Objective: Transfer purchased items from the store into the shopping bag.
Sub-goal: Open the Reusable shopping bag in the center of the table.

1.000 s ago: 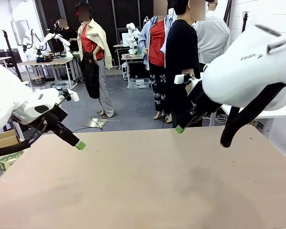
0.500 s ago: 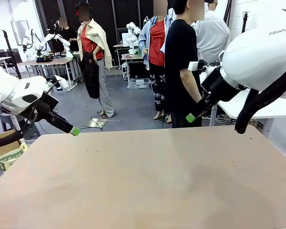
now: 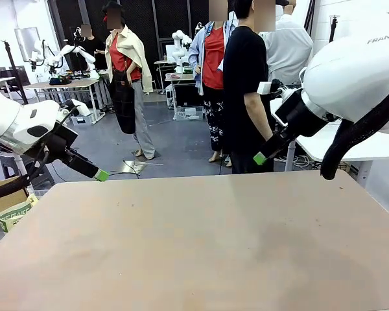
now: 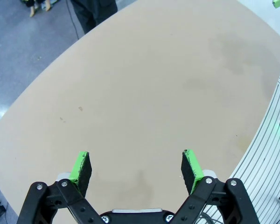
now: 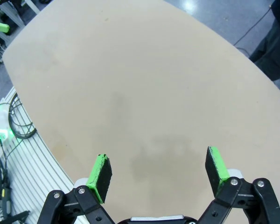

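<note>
The tan counter (image 3: 201,246) spreads wide under both arms, and a person (image 3: 245,84) in a black shirt stands at its far edge; where the shopping bag sits I cannot tell from these views. The left gripper (image 4: 136,169) hangs released above the counter's left side and the right gripper (image 5: 156,171) hangs released above its right side, near the person, each grasping nothing. The likely trouble is a reach begun with no target fixed: the right gripper could swing out and strike the person's arm, or either gripper could drive down onto the counter.
</note>
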You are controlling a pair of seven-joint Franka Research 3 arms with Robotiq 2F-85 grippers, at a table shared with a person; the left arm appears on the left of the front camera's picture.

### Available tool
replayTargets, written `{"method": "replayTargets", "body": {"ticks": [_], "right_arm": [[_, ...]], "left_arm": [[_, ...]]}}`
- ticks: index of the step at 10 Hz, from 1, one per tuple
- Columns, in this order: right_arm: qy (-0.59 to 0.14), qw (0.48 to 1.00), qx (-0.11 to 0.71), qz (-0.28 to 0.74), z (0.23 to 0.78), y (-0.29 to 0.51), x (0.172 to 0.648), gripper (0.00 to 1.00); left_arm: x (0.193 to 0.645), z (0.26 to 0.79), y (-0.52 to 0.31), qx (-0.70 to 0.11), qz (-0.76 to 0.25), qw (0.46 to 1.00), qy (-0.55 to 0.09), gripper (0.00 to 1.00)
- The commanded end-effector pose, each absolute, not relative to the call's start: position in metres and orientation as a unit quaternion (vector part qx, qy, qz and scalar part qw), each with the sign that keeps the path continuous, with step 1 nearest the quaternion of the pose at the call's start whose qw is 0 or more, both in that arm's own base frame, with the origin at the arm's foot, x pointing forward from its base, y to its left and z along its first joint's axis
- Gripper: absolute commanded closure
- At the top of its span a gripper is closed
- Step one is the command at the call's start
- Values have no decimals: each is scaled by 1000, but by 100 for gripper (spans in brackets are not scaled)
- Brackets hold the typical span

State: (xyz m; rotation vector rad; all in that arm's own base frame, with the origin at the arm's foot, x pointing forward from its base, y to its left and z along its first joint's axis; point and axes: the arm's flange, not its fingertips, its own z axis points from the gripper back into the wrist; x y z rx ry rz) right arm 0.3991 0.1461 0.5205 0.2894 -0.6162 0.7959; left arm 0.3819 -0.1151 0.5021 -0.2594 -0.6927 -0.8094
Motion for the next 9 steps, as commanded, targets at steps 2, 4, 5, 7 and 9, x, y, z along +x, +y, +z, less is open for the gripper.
{"method": "replayTargets", "body": {"ticks": [2,4,5,7,9], "right_arm": [[-291,868,139,378,520,146,399,0],[-291,868,139,378,520,146,399,0],[-291,868,139,378,520,146,399,0],[-291,868,139,378,520,146,399,0],[-291,868,139,378,520,146,399,0]], "left_arm": [[382,503,-114,-120,-383,855,-330,0],[382,503,-114,-120,-383,855,-330,0],[382,503,-114,-120,-383,855,-330,0],[382,503,-114,-120,-383,855,-330,0],[382,503,-114,-120,-383,855,-330,0]]}}
